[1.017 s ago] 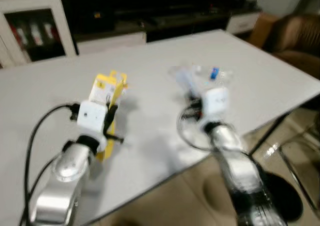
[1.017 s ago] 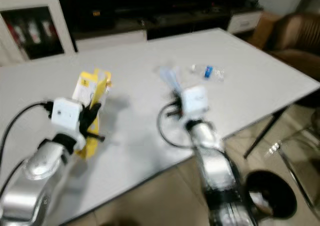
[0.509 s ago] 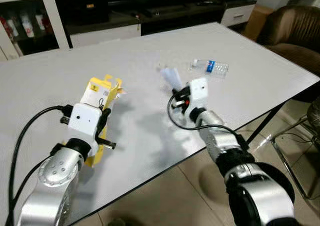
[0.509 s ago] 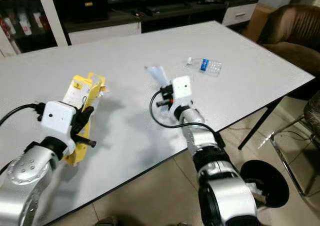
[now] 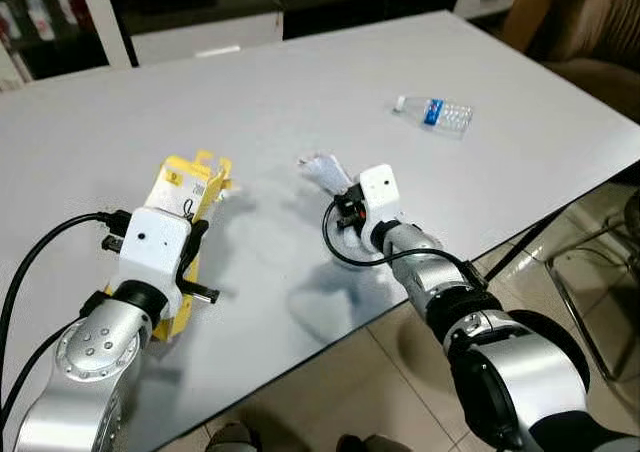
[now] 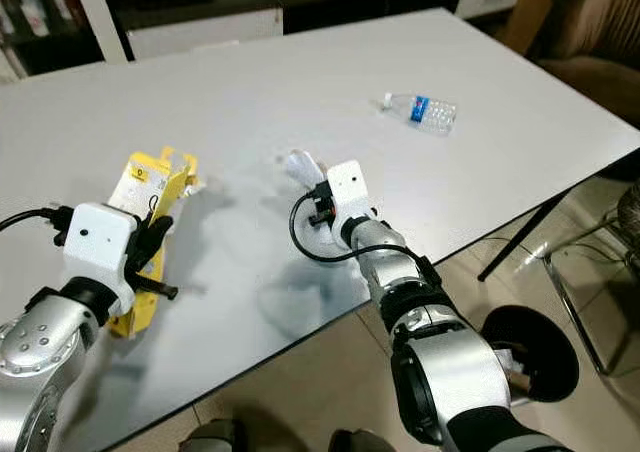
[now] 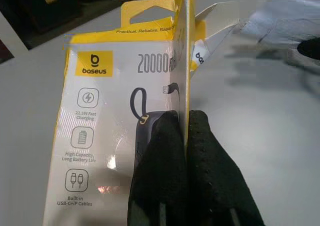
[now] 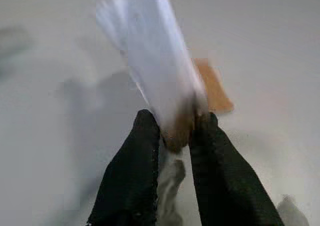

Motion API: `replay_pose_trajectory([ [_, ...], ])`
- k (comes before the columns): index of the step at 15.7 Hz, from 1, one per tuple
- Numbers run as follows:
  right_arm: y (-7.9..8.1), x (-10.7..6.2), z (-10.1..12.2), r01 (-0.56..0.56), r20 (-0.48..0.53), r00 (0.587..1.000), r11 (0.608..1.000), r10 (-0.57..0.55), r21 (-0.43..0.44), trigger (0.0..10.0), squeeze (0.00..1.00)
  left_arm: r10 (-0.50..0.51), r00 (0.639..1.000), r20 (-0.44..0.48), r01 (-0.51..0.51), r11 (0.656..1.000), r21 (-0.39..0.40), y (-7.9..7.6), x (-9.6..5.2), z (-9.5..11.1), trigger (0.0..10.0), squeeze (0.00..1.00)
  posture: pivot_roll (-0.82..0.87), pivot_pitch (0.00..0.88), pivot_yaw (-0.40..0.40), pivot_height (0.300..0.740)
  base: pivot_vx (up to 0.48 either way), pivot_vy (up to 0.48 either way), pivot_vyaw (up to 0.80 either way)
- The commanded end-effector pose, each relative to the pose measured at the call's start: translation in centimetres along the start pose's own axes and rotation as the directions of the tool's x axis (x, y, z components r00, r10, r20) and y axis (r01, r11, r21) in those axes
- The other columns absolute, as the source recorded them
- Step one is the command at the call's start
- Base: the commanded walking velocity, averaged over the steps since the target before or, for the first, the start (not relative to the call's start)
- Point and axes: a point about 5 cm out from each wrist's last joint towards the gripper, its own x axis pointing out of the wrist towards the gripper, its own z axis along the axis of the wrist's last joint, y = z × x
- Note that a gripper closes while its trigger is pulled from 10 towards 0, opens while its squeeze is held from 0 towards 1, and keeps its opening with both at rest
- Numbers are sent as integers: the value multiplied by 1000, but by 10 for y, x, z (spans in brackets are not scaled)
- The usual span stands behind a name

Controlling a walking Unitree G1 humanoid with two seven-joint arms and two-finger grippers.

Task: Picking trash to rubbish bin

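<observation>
**Both claws clenched on trash**

Left claw [image 7: 187,136] pinches a flat yellow cardboard package [image 5: 190,187], its arm stretched low over the white surface [image 5: 250,82]. Right claw [image 8: 172,131] grips a crumpled white wrapper [image 8: 150,66]. Beyond it lies a clear plastic bottle [image 5: 435,113]. Wrist view shows the package's print.

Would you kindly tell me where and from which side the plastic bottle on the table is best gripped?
The plastic bottle lies on its side on the white table, unheld. Probably best: come from above and close the pincer across its ribbed middle near the blue label, fingers crosswise to its length.
</observation>
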Motion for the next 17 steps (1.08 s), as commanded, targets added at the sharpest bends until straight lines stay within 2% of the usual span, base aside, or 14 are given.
replay_pose_trajectory([
  [1,-5,2,13,9,42,999,1000,-8,-18,10000,1000,-15,1000,12,15,1000,7,-1,-3,5,10000,0,119,168,-80,740,0,0,0],
  [3,-7,4,25,-17,88,996,1000,17,-1,10000,1000,-21,1000,12,21,1000,10,1,0,6,10000,0,111,162,-70,740,0,0,0],
  [5,-8,5,30,-38,91,995,999,38,-2,10000,1000,-28,1000,10,28,1000,10,0,2,6,10000,0,103,155,-68,740,0,0,0],
  [9,-9,7,37,-83,41,996,996,85,-45,10000,1000,-43,999,8,43,999,4,-5,4,6,10000,0,103,140,-70,740,0,0,0],
  [13,-14,8,45,-91,27,995,995,92,-46,10000,1000,-52,999,9,52,999,10,-5,5,5,10000,0,101,115,-65,740,0,0,0],
  [15,-16,8,48,-151,-24,988,986,150,-70,10000,1000,-59,998,10,59,998,19,-5,8,5,10000,0,102,90,-68,740,0,0,0],
  [16,-20,6,59,-231,-37,973,967,228,-107,10000,1000,-62,998,18,62,998,22,-3,11,7,10000,0,95,83,-67,740,0,0,0],
  [17,-21,6,62,-250,-39,968,962,247,-113,10000,1000,-62,998,20,62,998,22,-3,12,7,10000,0,95,83,-67,740,0,0,0],
])
